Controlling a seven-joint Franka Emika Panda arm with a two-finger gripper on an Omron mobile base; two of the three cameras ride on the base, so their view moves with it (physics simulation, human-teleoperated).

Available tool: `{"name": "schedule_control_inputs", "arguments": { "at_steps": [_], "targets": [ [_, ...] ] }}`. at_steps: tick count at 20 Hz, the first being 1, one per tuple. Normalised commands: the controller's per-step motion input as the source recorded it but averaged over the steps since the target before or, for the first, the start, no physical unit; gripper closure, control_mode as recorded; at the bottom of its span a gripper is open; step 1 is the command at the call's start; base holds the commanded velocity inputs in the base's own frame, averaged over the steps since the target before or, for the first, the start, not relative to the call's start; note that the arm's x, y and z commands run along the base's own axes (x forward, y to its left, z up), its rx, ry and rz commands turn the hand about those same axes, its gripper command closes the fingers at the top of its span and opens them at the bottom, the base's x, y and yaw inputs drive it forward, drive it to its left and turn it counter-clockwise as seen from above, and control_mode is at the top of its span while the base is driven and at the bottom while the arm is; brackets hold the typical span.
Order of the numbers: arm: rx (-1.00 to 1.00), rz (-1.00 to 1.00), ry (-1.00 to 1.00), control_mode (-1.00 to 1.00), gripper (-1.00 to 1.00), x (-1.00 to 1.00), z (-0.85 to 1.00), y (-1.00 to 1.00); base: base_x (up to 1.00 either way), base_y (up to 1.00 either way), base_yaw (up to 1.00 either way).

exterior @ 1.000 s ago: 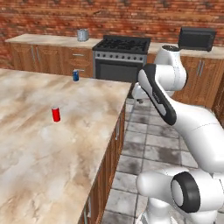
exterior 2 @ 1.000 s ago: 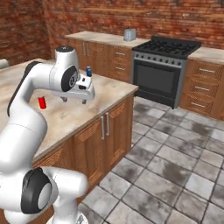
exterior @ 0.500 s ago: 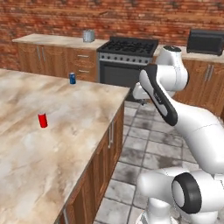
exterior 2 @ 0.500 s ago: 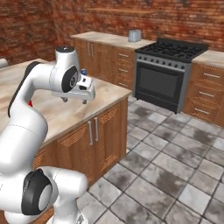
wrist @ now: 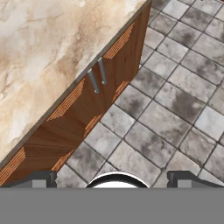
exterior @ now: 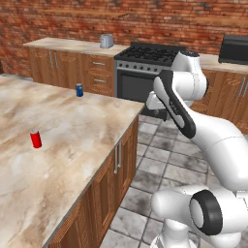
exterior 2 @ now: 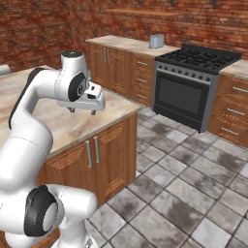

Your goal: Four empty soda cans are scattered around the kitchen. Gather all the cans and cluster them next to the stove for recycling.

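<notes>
Lit evenly and brightly, rendered sharp throughout, without blur or edge distortion. Soft sheen on the marble island top (exterior: 72, 131); faint shadows beneath its overhang.

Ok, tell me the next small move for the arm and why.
Probably swing the open gripper left over the island counter toward the red can. The gripper is empty and hangs at the counter's edge above the floor, while the can stands upright, well away from the stove.
</notes>
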Motion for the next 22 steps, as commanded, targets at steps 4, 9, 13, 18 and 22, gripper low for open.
{"name": "schedule_control_inputs", "arguments": {
  "at_steps": [4, 9, 13, 18, 22],
  "targets": [
    [0.00, 0.00, 0.00, 1.00, -1.00, 0.00, 0.00, 0.00, 0.01, -0.52, 0.18],
    [0.00, 0.00, 0.00, 1.00, -1.00, 0.00, 0.00, 0.00, 0.01, -0.41, 0.19],
    [0.00, 0.00, 0.00, 1.00, -1.00, 0.00, 0.00, 0.00, 0.28, -0.28, 0.31],
    [0.00, 0.00, 0.00, 1.00, -1.00, 0.00, 0.00, 0.00, 0.31, -0.44, 0.30],
    [0.00, 0.00, 0.00, 1.00, -1.00, 0.00, 0.00, 0.00, 0.66, -0.46, 0.15]
  ]
}}
